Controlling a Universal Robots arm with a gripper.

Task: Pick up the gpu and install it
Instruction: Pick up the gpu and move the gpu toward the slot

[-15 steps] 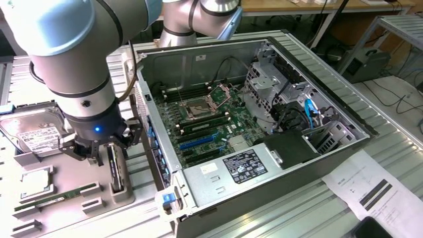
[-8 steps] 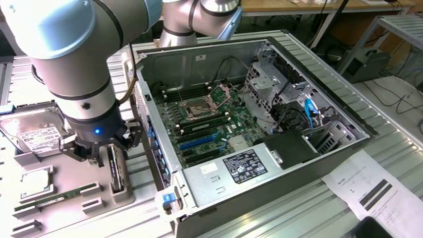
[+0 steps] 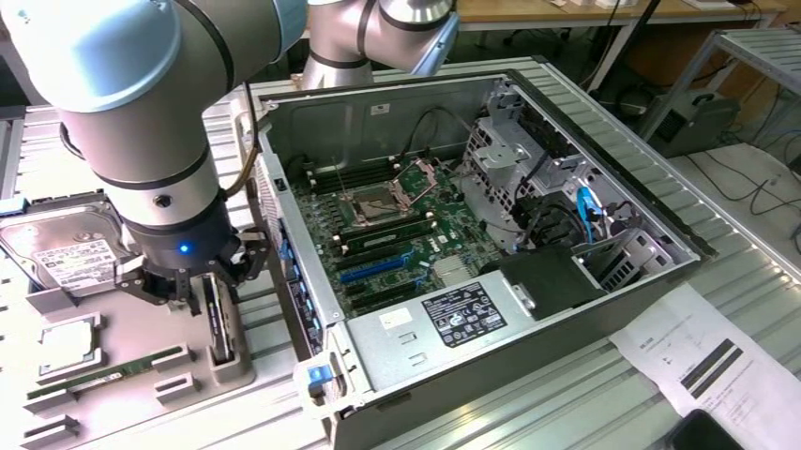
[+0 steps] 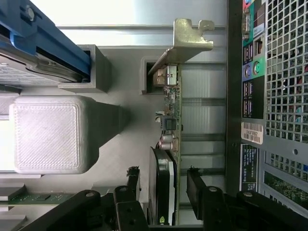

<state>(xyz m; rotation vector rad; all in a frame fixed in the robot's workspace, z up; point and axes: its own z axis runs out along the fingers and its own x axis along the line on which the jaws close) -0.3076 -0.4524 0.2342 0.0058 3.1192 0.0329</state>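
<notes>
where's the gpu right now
On the exterior view's left, the gpu stands on edge in the grey holder tray, beside the open computer case, between the jaws.

The gpu (image 3: 220, 326) (image 4: 171, 139) stood on edge just beside the computer case (image 3: 375, 349), on the exterior view's left of it, the hard drive (image 3: 60, 249) farther that way, the paper (image 3: 701, 354) opposite.

Bright, even overhead light, burnt out to white in places.
In the exterior view the robot arm (image 3: 131, 75) has a soft sheen on its rounded shell, the sheet of paper (image 3: 701, 361) glares white, and the open computer case (image 3: 338, 117) is shaded along its inner walls. In the wrist view the metal tabletop (image 4: 130, 12) washes out almost to white, the gray block (image 4: 45, 130) throws a soft shadow, and the gripper (image 4: 163, 180) shows as a dark mass.
</notes>
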